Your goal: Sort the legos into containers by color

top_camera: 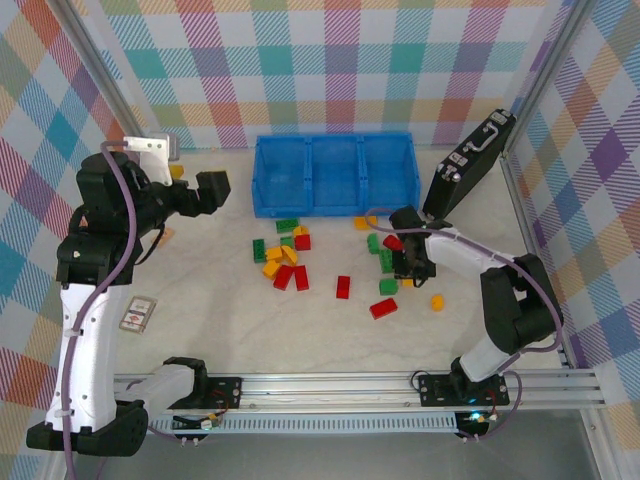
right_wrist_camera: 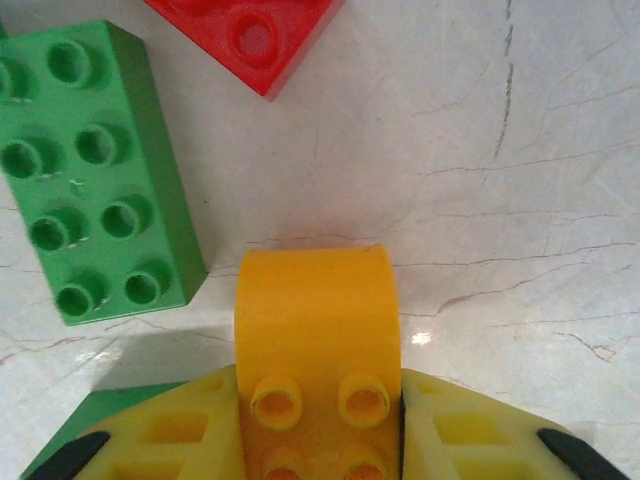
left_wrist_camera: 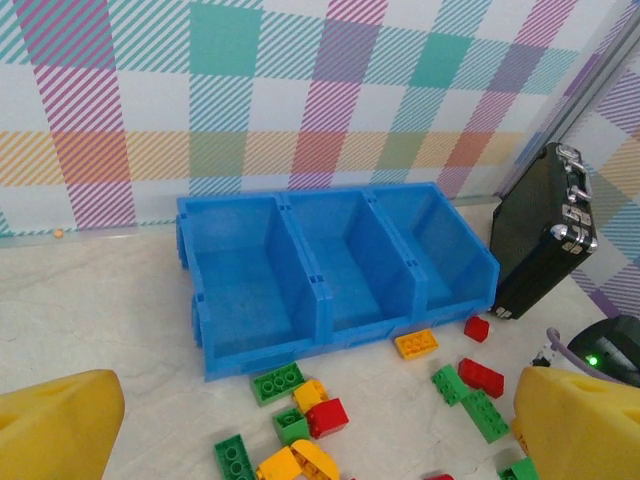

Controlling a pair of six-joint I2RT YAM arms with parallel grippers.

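Observation:
My right gripper (top_camera: 412, 268) is down on the table, right of centre, shut on a yellow lego (right_wrist_camera: 312, 330) with a rounded end; its yellow fingers (right_wrist_camera: 170, 430) press both sides of the brick. A green lego (right_wrist_camera: 92, 175) lies just left of it and a red lego (right_wrist_camera: 245, 30) lies beyond. More red, green and yellow legos (top_camera: 283, 262) are scattered in front of the blue tray (top_camera: 335, 205), whose three containers (left_wrist_camera: 240, 290) hold nothing. My left gripper (top_camera: 212, 188) hangs open in the air left of the tray, its fingers (left_wrist_camera: 50, 425) wide apart.
A black briefcase (top_camera: 468, 165) leans at the tray's right end, close behind my right arm. A small tan block with dots (top_camera: 137, 315) lies by the left arm. A yellow lego (top_camera: 437, 302) and a red lego (top_camera: 383, 308) sit nearest the front rail.

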